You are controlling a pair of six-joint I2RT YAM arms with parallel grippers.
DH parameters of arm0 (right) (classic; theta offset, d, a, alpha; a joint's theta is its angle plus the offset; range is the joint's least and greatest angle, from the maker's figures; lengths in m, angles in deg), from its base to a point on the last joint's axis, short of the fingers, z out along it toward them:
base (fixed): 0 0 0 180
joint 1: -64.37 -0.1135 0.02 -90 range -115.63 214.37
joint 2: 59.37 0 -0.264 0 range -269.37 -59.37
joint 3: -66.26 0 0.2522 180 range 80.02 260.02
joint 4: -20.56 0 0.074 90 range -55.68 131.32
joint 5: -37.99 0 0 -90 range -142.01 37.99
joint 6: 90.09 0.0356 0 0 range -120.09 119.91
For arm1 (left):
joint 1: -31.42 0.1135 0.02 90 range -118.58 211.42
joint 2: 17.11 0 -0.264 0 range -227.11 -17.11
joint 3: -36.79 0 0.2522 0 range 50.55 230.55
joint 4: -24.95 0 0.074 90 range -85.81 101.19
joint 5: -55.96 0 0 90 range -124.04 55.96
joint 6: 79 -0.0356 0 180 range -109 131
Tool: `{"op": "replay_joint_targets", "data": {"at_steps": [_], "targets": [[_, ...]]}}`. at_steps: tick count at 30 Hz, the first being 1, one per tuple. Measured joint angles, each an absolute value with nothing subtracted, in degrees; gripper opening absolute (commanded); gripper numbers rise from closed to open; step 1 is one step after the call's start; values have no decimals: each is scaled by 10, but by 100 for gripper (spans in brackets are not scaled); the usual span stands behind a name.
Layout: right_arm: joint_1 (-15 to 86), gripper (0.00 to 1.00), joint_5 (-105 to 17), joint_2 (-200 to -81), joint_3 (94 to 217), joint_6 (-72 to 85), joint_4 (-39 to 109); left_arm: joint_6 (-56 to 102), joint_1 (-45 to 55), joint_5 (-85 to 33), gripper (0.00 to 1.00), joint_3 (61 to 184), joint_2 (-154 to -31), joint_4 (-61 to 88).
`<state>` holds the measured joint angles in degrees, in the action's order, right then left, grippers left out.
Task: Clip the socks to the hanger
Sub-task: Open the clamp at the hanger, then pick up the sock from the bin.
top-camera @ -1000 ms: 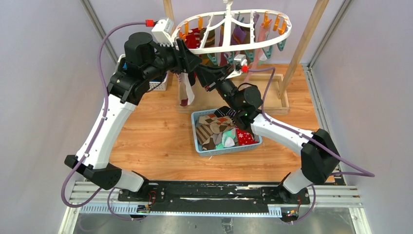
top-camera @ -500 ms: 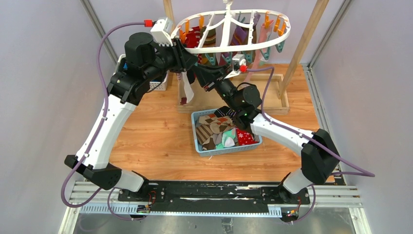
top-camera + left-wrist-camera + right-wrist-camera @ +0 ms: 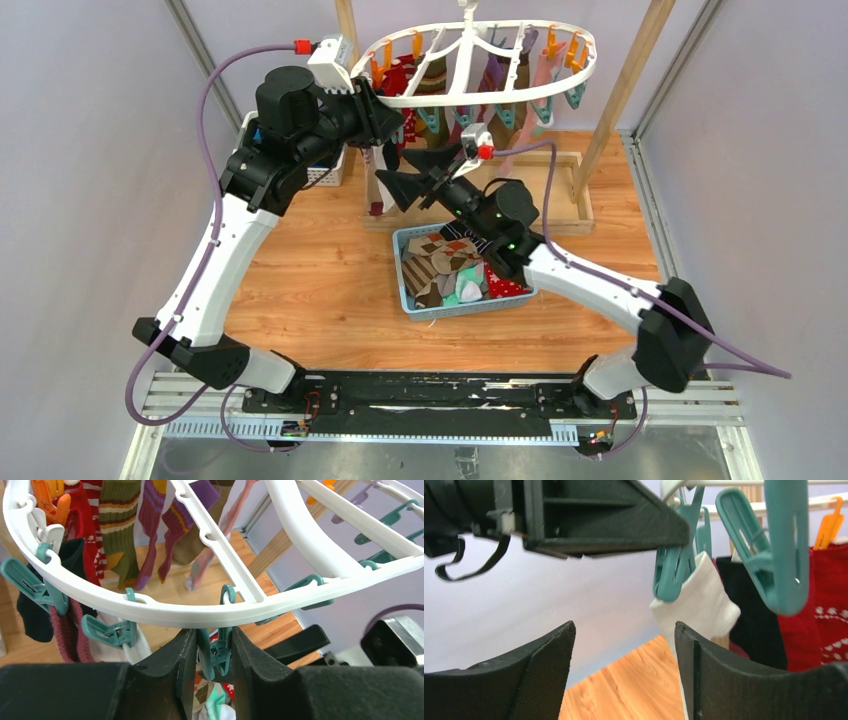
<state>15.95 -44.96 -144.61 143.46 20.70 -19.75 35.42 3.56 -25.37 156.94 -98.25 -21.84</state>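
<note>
The white oval hanger [image 3: 590, 66] hangs at the back, with several socks [image 3: 118, 525] clipped along it. My left gripper [image 3: 386, 116] reaches up under its near rim [image 3: 150, 611] and is shut on a teal clip [image 3: 216, 652]. On the neighbouring teal clip [image 3: 107, 632] hangs a white sock [image 3: 698, 605] with a dark red foot [image 3: 379, 188]. My right gripper [image 3: 408, 172] is just right of that sock, below the rim. It is open and nothing is between its fingers [image 3: 551, 652]. More socks [image 3: 452, 265] lie in the blue basket [image 3: 401, 268].
A wooden frame [image 3: 575, 190] with slanted posts [image 3: 626, 85] carries the hanger. A white basket [image 3: 326, 176] stands at the back left behind my left arm. Orange clips [image 3: 570, 50] and teal clips [image 3: 774, 555] dangle from the rim.
My right gripper has opened, let go of the white sock and moved only slightly. My left gripper has closed on the teal clip and stayed there.
</note>
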Motion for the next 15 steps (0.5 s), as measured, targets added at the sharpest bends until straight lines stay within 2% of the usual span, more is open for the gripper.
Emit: {"op": "replay_joint_targets", "data": {"at_steps": [9, 15], "targets": [[155, 75, -498, -1248, 1367, 145, 34, 343, 36, -266, 0, 1569, -982, -219], [155, 66, -535, -1231, 1360, 138, 236, 333, 36, -268, 0, 1569, -982, -221]]}}
